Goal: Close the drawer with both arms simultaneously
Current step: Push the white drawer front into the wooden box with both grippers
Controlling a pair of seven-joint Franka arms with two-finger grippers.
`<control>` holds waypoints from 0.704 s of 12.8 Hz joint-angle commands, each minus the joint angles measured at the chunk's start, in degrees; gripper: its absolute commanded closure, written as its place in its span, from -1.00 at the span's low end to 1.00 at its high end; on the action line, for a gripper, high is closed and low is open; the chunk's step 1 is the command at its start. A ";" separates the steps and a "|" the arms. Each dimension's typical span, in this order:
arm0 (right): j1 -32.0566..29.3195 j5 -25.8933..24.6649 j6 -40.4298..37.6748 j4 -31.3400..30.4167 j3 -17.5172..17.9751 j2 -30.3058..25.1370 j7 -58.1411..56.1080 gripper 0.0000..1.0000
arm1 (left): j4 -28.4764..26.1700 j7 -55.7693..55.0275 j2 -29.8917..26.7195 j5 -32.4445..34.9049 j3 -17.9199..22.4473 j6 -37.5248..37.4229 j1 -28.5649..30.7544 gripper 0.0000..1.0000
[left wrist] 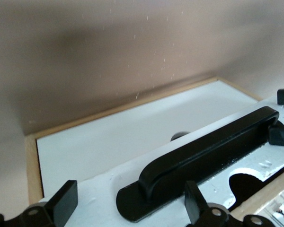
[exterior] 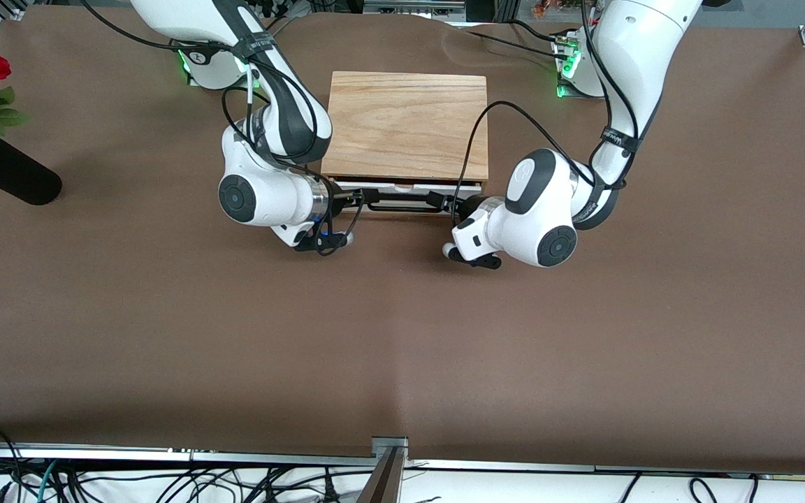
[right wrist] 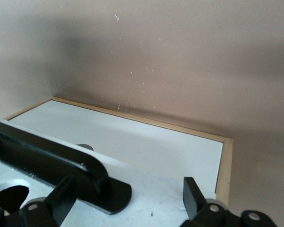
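Drawer (exterior: 408, 190) nearly shut; light, slides stiffly. Left gripper (left wrist: 132, 205) and right gripper (right wrist: 128, 201) spread apart straddling handle (left wrist: 203, 158) ends; push front panel evenly.

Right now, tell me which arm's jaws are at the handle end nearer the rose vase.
The right arm, based at the vase's end of the table; its open jaws flank that handle end. The left arm has the handle's remaining end.

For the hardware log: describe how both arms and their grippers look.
Both arms, left arm and right arm, are glossy white with rounded joints, black bands, dark round joint caps and loose black cables; bases glow green. The left gripper and right gripper have black, blocky fingers.
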 commanded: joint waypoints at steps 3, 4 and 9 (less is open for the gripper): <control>-0.07 1.13 -0.38 -6.40 1.72 -3.69 -0.53 -1.00 | -0.54 -0.06 -0.21 -0.88 0.34 -6.17 -0.54 -1.00; -0.07 1.22 -0.39 -6.76 1.81 -3.78 -0.36 -1.00 | -0.54 -0.06 -0.12 -0.88 0.34 -6.96 -0.28 -1.00; -0.34 1.13 -2.39 -2.83 -0.89 -3.96 0.17 -1.00 | 5.85 0.20 -1.09 -0.61 0.78 -9.67 3.40 -1.00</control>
